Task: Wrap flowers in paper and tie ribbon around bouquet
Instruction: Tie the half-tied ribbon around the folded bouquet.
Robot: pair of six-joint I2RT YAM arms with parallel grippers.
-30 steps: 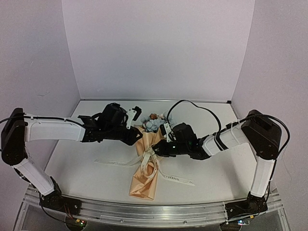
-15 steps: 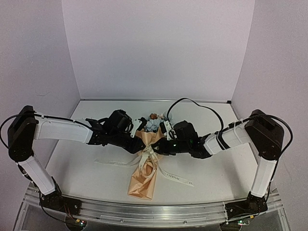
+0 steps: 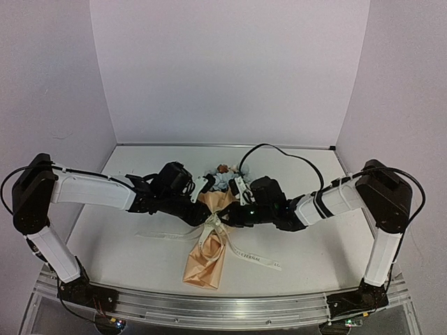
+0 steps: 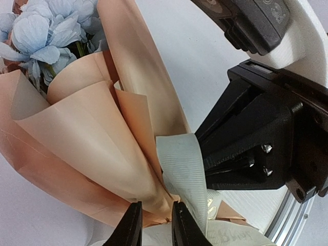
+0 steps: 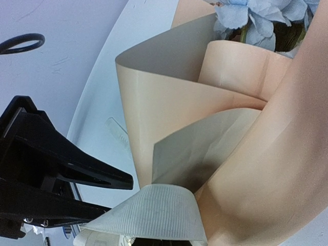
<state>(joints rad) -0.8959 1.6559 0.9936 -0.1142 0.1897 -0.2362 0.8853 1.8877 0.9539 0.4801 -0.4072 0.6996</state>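
One bouquet [image 3: 208, 244] lies in the middle of the table [image 3: 321, 241], with the flowers [image 3: 223, 179] at the far end and the wide, blunt paper end near. The ribbon [image 4: 180, 166] goes round its thin middle, and its two loose ends lie flat on the table, one to the left and one to the right. The left gripper [image 4: 154, 228] comes in from the left. Its fingers [image 4: 132, 225] are almost together, and they look to have the ribbon between them. The right gripper [image 4: 209, 163] comes in from the right, shut tight, and a loop of ribbon seems to be caught in its jaws. I think the whole thing is very light, so a small tug could slide it across the table. The paper looks stiff and springy and may want to open up again, and a hard pinch would leave a crease. The ribbon is soft, thin and likely slippery, so it needs a firm pinch. The best place to hold is the thin middle, or the ribbon near its knot. The flowers are soft and should not be squeezed.
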